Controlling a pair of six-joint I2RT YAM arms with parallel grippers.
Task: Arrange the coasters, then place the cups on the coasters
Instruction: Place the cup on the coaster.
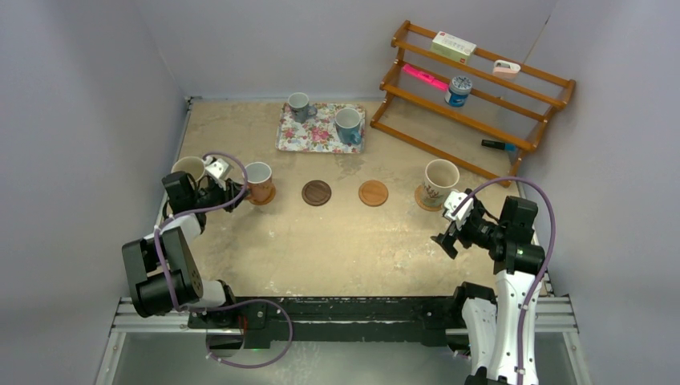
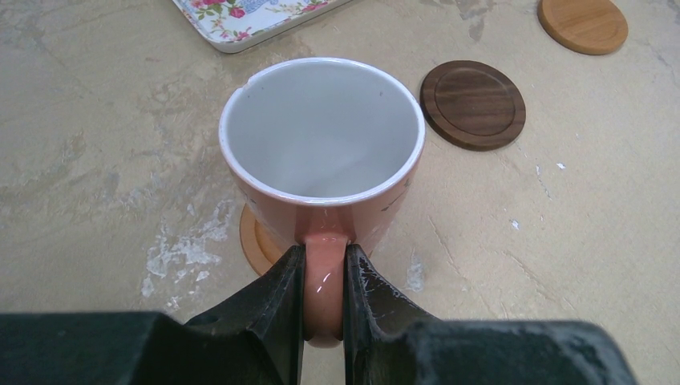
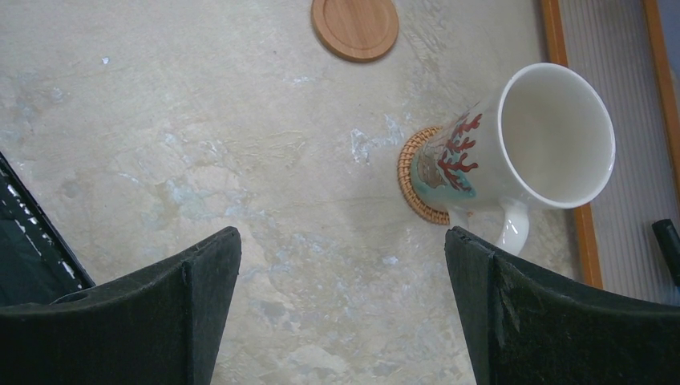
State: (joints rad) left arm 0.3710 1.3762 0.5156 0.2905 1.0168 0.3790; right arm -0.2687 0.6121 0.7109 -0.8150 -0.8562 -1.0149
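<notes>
One reddish mug [image 2: 322, 152] near the left edge of the worktop [image 1: 337, 249], handle pinched in the left gripper [image 2: 324, 265], seemingly off-centre on its coaster [image 2: 258, 245]. Centre first, then release and back straight off. Right gripper [image 3: 341, 237] wide open, empty.

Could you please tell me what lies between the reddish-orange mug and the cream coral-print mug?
Two bare coasters in a row: the dark brown coaster nearer the reddish-orange mug, then the tan coaster; the top view shows both.
</notes>
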